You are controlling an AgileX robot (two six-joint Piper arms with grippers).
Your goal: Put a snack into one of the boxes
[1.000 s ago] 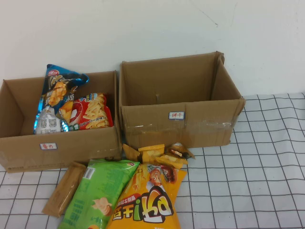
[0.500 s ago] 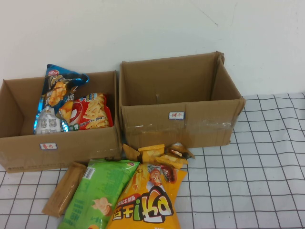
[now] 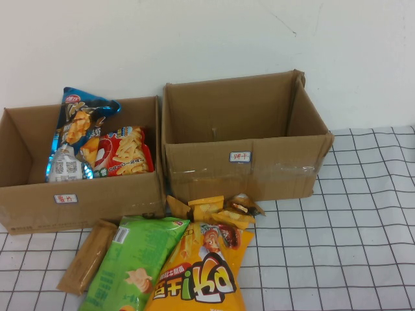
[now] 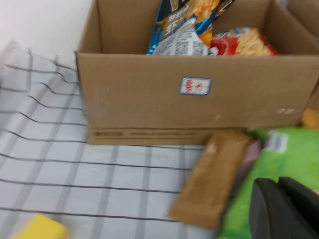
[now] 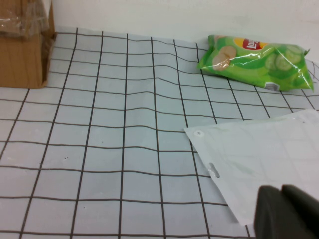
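Two cardboard boxes stand side by side at the back. The left box (image 3: 84, 201) (image 4: 199, 104) holds a blue chip bag (image 3: 81, 123) and a red fries bag (image 3: 126, 152). The right box (image 3: 246, 165) looks empty. In front of them lie a brown bar packet (image 3: 87, 256) (image 4: 214, 177), a green bag (image 3: 136, 262) (image 4: 279, 159), an orange bag (image 3: 201, 272) and small yellow packets (image 3: 217, 208). Neither gripper shows in the high view. My left gripper (image 4: 279, 201) is shut and holds nothing, high above the table, short of the green bag. My right gripper (image 5: 283, 206) is shut, empty, high above the table, short of a white plastic sheet (image 5: 264, 159).
A checked cloth (image 3: 337, 246) covers the table. A green cucumber chip bag (image 5: 256, 62) lies on it far from the right gripper, and the right box's corner (image 5: 22, 55) shows there too. A yellow object (image 4: 42, 229) sits at the edge of the left wrist view.
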